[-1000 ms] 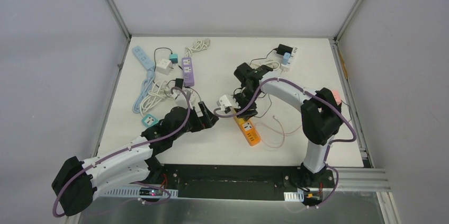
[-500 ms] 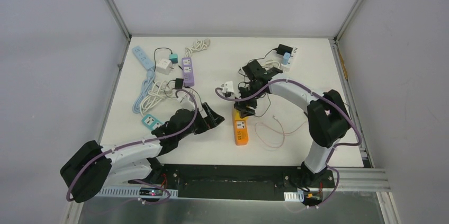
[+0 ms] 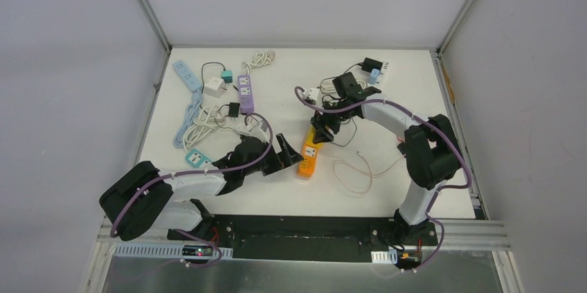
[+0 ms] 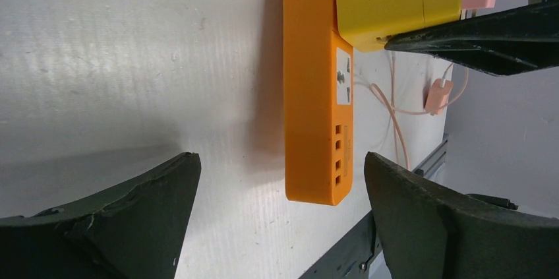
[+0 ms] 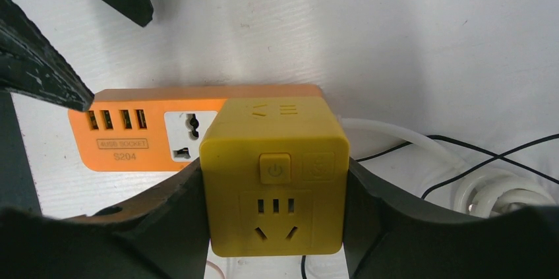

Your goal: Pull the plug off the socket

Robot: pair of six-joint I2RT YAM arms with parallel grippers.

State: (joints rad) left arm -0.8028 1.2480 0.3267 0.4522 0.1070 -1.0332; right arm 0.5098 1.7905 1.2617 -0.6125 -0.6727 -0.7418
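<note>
A yellow cube plug (image 5: pixel 273 160) sits on one end of the orange socket strip (image 5: pixel 132 134). My right gripper (image 5: pixel 273 216) is shut on the cube, one finger pressed against each side. From above, the strip (image 3: pixel 304 165) lies slanted mid-table, its far end under the right gripper (image 3: pixel 322 131). My left gripper (image 3: pixel 285 159) stands open just left of the strip's near end. In the left wrist view the strip (image 4: pixel 310 114) runs away from the wide-open left gripper (image 4: pixel 280 160), ending between its fingertips without touching them. The cube (image 4: pixel 389 2) is at the strip's far end.
A thin pink cable (image 3: pixel 356 175) loops right of the strip. A purple strip (image 3: pixel 246 92), a blue strip (image 3: pixel 185 75), coiled white cords (image 3: pixel 208 120) and a teal cube (image 3: pixel 196 158) lie at the left. A white strip with plugs (image 3: pixel 374 71) sits at the back.
The right gripper has moved back with the cube, and the orange strip has swung round with it. The left gripper has reached right toward the strip's near end, staying open.
</note>
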